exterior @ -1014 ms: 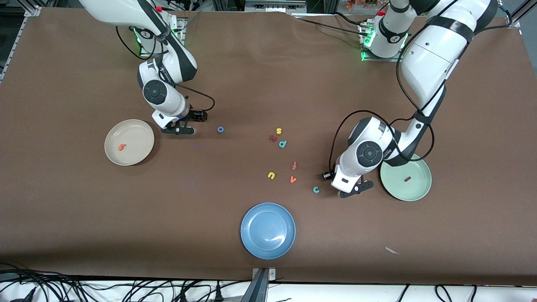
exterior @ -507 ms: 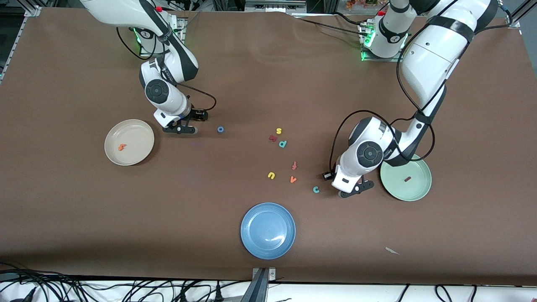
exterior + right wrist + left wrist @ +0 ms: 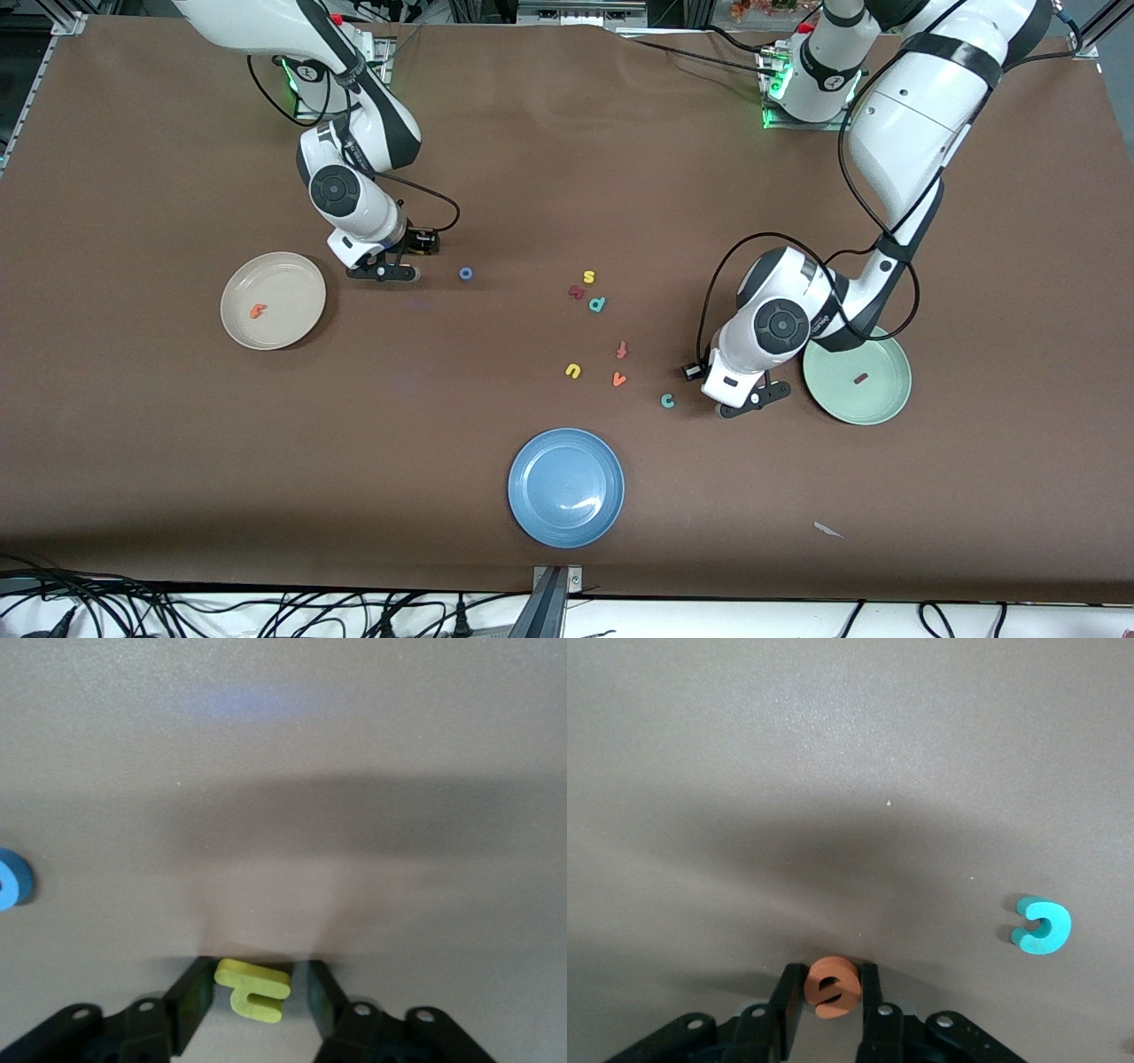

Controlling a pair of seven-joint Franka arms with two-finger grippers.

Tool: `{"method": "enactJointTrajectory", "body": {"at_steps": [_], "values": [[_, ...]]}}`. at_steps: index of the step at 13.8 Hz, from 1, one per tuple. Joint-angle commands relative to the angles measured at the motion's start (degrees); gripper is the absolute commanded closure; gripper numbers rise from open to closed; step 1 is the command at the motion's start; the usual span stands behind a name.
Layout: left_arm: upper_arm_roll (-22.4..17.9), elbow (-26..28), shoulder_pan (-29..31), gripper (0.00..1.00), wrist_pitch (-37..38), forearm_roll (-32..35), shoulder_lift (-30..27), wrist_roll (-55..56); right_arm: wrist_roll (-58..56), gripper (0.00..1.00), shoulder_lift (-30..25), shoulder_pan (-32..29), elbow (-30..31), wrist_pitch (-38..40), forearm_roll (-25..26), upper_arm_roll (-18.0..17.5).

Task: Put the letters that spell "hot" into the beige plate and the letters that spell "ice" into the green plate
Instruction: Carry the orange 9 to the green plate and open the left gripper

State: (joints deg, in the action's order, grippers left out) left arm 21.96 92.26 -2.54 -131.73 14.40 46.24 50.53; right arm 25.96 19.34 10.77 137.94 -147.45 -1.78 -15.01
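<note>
Pinching light, squashy foam by its outer edges, left gripper (image 3: 826, 1008) seemingly touches the orange e (image 3: 831, 985), while right gripper (image 3: 257, 999) brackets the yellow h (image 3: 252, 989), not clamped.

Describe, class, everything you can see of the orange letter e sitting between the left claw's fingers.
The orange e is a tiny, flat, matte letter that looks like foam, with a rounded body and one slot cut into it. It lies flat on the brown table between the two dark fingers of the left claw, which sit close on either side; whether they press it is unclear. The teal c lies apart from it.
</note>
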Motion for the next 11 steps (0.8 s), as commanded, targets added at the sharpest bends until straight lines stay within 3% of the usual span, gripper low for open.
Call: {"method": "enactJointTrajectory", "body": {"at_steps": [1, 4, 11], "values": [[-0.69, -0.42, -1.06, 0.72, -0.28, -0.60, 0.69, 0.27, 0.76, 0.53, 0.61, 0.48, 1.36, -1.08, -0.15, -0.11], [-0.69, -0.42, -0.97, 0.80, -0.02, 0.09, 0.60, 0.27, 0.76, 0.55, 0.61, 0.48, 1.36, -0.99, -0.15, -0.11], [-0.60, -1.38, 2.80, 0.84, 3.84, 0.19, -1.59, -4.80, 0.76, 0.58, 0.87, 0.48, 0.93, -0.47, -0.15, -0.02]]}}
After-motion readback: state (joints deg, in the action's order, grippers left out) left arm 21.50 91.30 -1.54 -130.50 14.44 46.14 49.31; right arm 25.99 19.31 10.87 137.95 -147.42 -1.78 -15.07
